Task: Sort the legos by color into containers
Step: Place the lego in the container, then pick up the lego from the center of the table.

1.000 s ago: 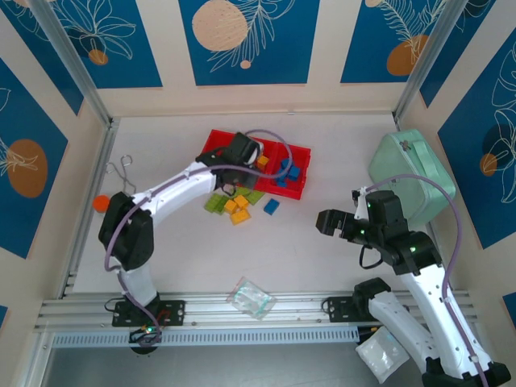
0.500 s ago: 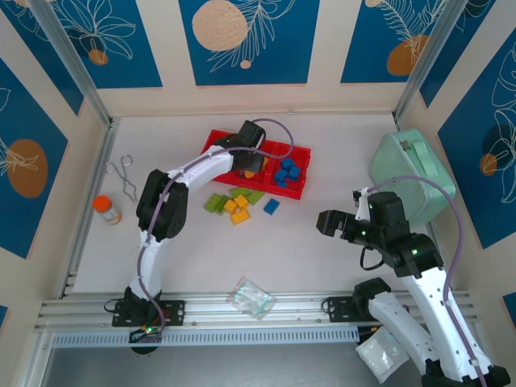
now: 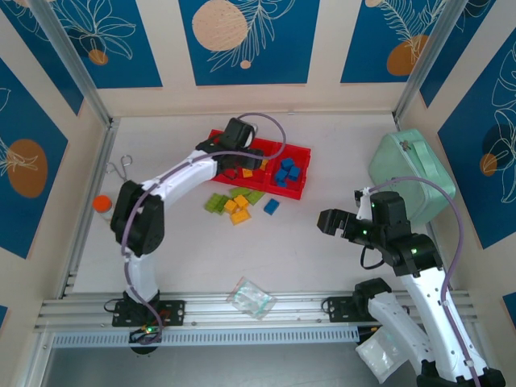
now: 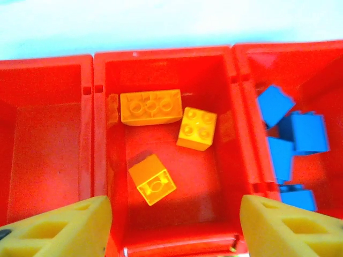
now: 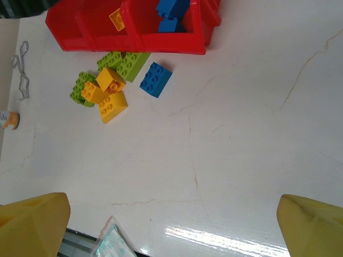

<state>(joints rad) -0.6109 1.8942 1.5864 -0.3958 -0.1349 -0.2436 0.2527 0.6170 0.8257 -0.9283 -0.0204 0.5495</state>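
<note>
My left gripper (image 4: 174, 231) hangs open over the middle compartment of the red tray (image 4: 99, 134), with nothing between its yellow fingers (image 4: 59, 233). Three orange-yellow legos lie in that compartment: a long one (image 4: 151, 107), a square one (image 4: 196, 128) and a tilted one (image 4: 153, 179). Several blue legos (image 4: 292, 139) fill the right compartment. The left compartment (image 4: 48, 144) is bare. From above, the left gripper (image 3: 242, 164) is over the tray (image 3: 307, 165). Loose green (image 3: 216, 201), yellow (image 3: 236, 211) and blue (image 3: 272, 206) legos lie just in front. My right gripper (image 3: 330, 222) stands open over bare table, well right of them.
A mint-green case (image 3: 407, 173) sits at the right wall. A clear bag (image 3: 251, 297) lies near the front rail. Wire tongs (image 3: 125, 173) and an orange-capped bottle (image 3: 101, 203) are at the left. The right wrist view has the loose pile (image 5: 111, 80) and tray (image 5: 161, 43) far ahead.
The left gripper has opened wider over the tray's middle compartment, and the left arm's elbow has swung. The right arm has not moved.
</note>
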